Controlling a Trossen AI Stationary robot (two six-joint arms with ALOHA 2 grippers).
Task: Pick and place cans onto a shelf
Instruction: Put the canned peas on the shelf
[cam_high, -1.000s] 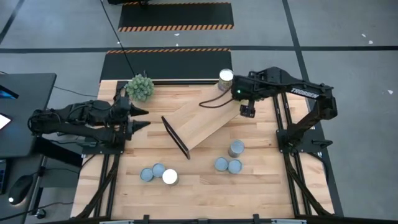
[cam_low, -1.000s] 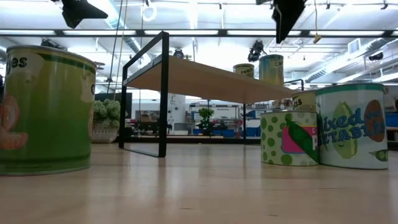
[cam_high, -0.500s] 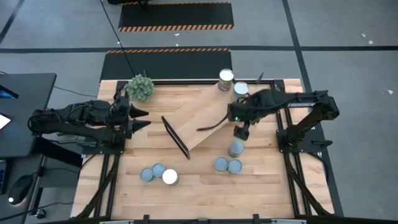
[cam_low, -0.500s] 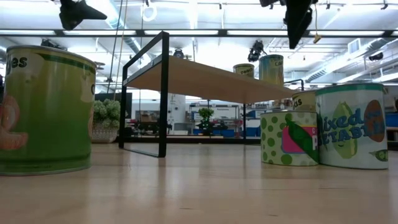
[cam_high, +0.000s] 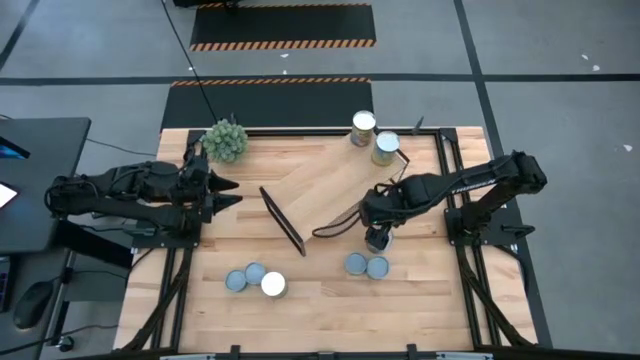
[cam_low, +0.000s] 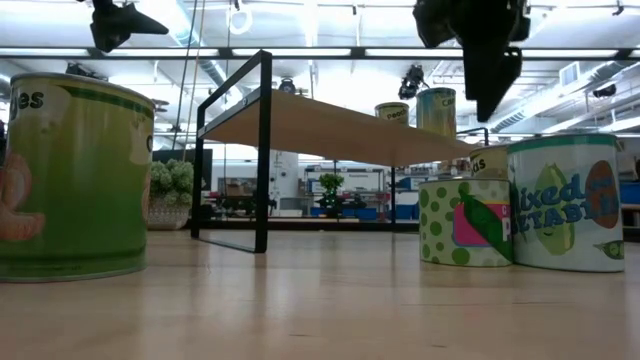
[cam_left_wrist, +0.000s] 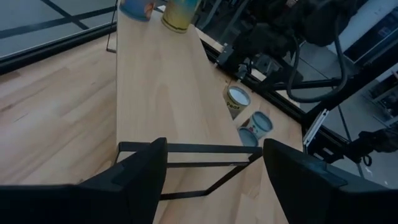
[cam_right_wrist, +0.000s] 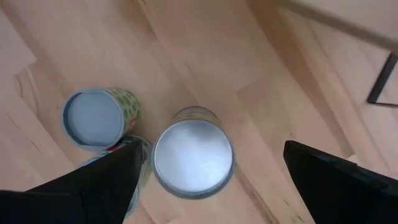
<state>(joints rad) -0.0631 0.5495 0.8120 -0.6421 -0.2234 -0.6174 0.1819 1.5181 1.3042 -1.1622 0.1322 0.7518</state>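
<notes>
Since the earlier high view, the right arm has swung away from the far end of the shelf (cam_high: 325, 195) toward the lower centre-right of the frame, and its right pincer (cam_high: 377, 238) now hangs directly over a lone can (cam_right_wrist: 193, 157) standing on the desk (cam_high: 330, 300). Its two fingers are spread wide, one on either side of that can's round grey-blue top in the right wrist view, and they are empty; whether they touch the can's wall cannot be told. In the low view the same pincer (cam_low: 495, 85) shows at the upper right, above the cans.

At the left of the high view the left pincer (cam_high: 226, 190) hangs near the spiky green plant (cam_high: 226, 139), unmoved from the earlier frame, partly open and holding nothing.

Counted in the high view, there are eight cans. Two stand on the shelf's far end at upper centre: one (cam_high: 363, 124) with a pale top and one (cam_high: 386, 145) just beside it. One sits under the right pincer. Two (cam_high: 367, 266) stand side by side just below it in the frame. Three (cam_high: 255, 281) are grouped at lower left, one of them white-topped.

One shelf lies diagonally across the middle of the desk, with black end frames
</notes>
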